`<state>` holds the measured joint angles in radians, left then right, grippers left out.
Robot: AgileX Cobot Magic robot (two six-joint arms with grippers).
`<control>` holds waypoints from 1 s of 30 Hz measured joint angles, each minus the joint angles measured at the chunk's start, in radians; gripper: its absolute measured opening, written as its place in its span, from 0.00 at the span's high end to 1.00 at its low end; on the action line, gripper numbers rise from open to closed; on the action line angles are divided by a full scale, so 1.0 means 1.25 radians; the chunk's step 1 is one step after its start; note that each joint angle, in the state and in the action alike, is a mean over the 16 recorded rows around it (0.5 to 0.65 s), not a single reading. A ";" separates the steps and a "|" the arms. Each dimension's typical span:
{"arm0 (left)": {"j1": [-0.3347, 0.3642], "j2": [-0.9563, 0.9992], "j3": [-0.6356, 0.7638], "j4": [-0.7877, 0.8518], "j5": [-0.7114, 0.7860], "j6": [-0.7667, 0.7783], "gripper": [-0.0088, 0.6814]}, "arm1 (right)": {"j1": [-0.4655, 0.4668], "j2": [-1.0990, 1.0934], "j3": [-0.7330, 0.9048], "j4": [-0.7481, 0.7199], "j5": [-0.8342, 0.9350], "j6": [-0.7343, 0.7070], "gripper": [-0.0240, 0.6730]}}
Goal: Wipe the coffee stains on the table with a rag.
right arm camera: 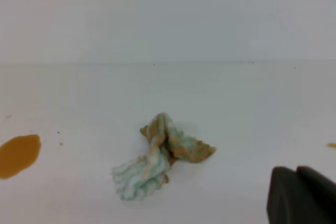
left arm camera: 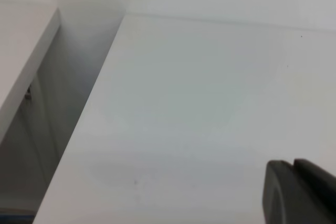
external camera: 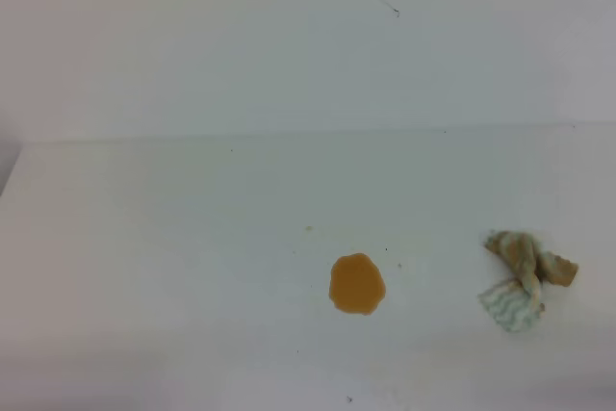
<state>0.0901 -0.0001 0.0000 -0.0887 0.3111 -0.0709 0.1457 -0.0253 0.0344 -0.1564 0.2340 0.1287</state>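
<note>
The coffee stains [external camera: 357,284] are a roundish orange-brown blotch near the middle of the white table [external camera: 192,267], with a tiny tan speck [external camera: 309,229] a little behind it. The rag [external camera: 525,276], a wadded cloth with green stripes and tan-brown stains, lies to the right of the blotch and apart from it. In the right wrist view the rag [right arm camera: 160,156] sits centre, the blotch [right arm camera: 18,155] at the left edge, and my right gripper [right arm camera: 297,174] shows at the bottom right, shut and empty. My left gripper [left arm camera: 294,167] hovers over bare table, its dark fingers together, holding nothing.
A white wall [external camera: 289,45] rises behind the table and carries a thin dark mark [external camera: 396,12]. In the left wrist view the table's left edge [left arm camera: 89,103] drops into a gap beside another white surface [left arm camera: 26,51]. A small tan speck [right arm camera: 331,145] lies right of the rag.
</note>
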 joint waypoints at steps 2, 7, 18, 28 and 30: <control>0.000 0.000 0.000 0.000 0.000 0.000 0.99 | 0.000 0.000 0.000 0.000 0.000 -0.001 0.97; 0.000 0.000 0.000 0.000 0.000 0.000 0.99 | 0.000 0.000 0.000 0.000 -0.007 -0.003 0.97; 0.000 0.000 0.000 0.000 0.000 0.000 0.99 | 0.000 0.000 0.000 -0.005 -0.115 -0.005 0.97; 0.000 0.000 0.000 0.000 0.000 0.000 0.99 | 0.000 0.000 -0.003 0.010 -0.296 -0.010 0.97; 0.000 0.000 0.000 0.000 0.000 0.000 0.99 | 0.000 0.000 -0.010 0.026 -0.329 -0.012 0.97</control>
<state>0.0901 0.0000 0.0000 -0.0887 0.3111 -0.0709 0.1457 -0.0250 0.0217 -0.1239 -0.1777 0.1142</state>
